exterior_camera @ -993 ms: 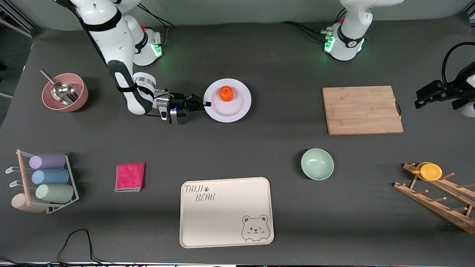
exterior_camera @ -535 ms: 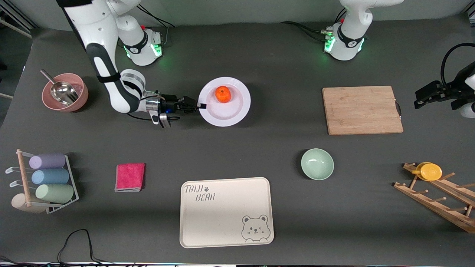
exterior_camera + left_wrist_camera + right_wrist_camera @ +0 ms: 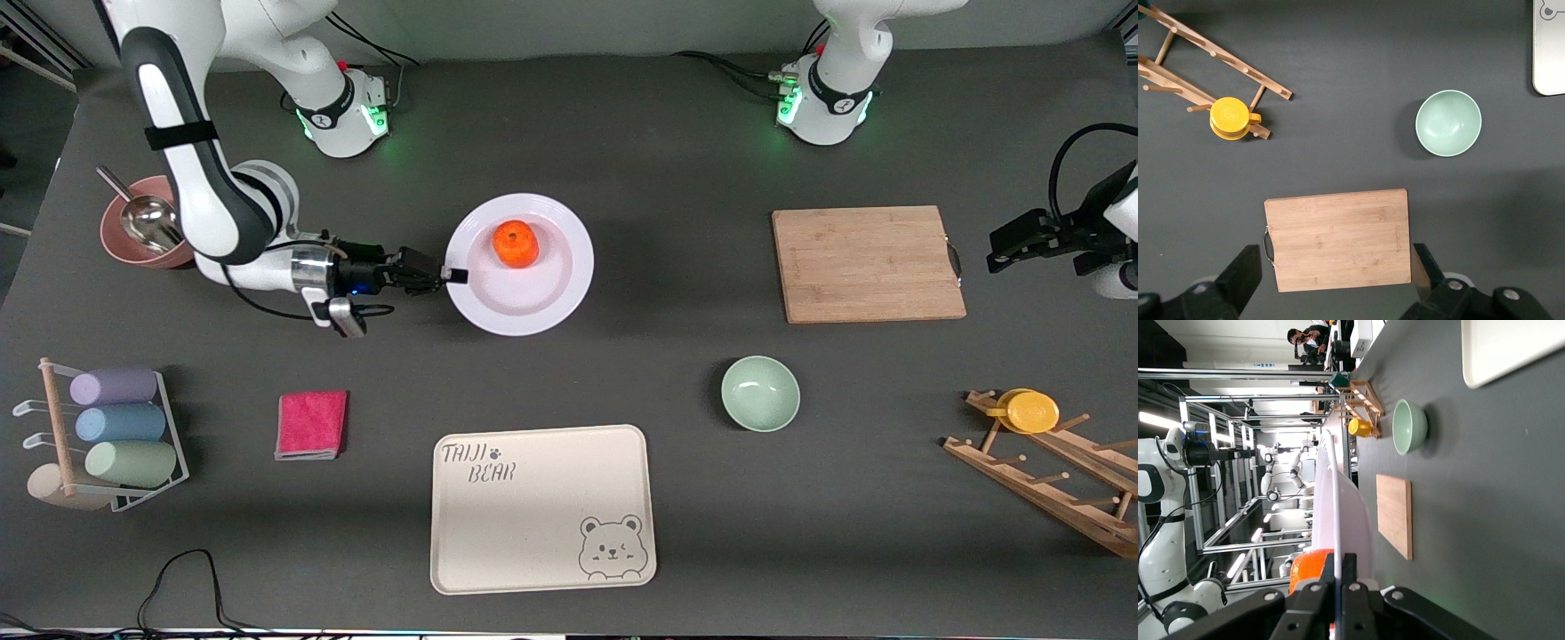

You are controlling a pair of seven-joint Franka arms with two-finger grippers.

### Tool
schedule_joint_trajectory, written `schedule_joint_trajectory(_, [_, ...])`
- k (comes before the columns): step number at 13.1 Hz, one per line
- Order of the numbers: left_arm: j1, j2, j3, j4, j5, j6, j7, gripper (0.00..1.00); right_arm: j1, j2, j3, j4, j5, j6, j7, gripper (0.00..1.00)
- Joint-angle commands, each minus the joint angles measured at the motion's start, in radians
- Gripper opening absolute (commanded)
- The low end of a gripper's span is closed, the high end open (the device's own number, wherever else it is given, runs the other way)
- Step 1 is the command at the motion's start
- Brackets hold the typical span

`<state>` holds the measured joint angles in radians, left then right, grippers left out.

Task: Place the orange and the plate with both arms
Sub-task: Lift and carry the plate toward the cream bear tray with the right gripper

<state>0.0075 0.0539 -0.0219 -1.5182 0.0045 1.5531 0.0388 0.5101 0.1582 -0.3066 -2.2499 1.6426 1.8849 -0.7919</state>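
orange (image 3: pixel 516 244) is seated on plate (image 3: pixel 520 264), carried off the surface near the middle of its robot-side edge. right tool (image 3: pixel 452 276) is clamped thin on the plate rim. left tool (image 3: pixel 1031 240) is parked spread, empty, over the left arm's end. judged: loading done, set-down left.

The dark grey table (image 3: pixel 622 133) carries a cutting board (image 3: pixel 867 264), green bowl (image 3: pixel 760 393), cream tray (image 3: pixel 542 507), pink cloth (image 3: pixel 312 424), cup racks (image 3: pixel 1053 471) and pink bowl (image 3: pixel 120 240).
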Motion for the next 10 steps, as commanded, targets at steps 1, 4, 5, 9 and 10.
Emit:
schedule_joint_trajectory(1, [0.002, -0.012, -0.003, -0.011, 0.003, 0.019, 0.013, 1.00, -0.002, 0.052, -0.014, 0.178, -0.056, -0.001, 0.124, 0.00])
schedule_joint_trajectory(4, [0.003, -0.014, -0.003, -0.026, 0.005, 0.048, 0.013, 1.00, -0.005, 0.179, -0.057, 0.382, -0.069, -0.003, 0.187, 0.00])
schedule_joint_trajectory(5, [0.003, -0.017, -0.003, -0.037, 0.005, 0.059, 0.013, 1.00, -0.016, 0.228, -0.060, 0.447, -0.067, -0.004, 0.201, 0.00])
schedule_joint_trajectory(9, [0.005, -0.016, -0.003, -0.039, 0.003, 0.062, 0.013, 1.00, -0.047, 0.502, -0.060, 0.764, 0.024, -0.009, 0.253, 0.00])
schedule_joint_trajectory(10, [0.005, -0.017, -0.003, -0.036, 0.002, 0.061, 0.013, 1.00, -0.057, 0.570, -0.058, 0.824, 0.064, -0.009, 0.260, 0.00])
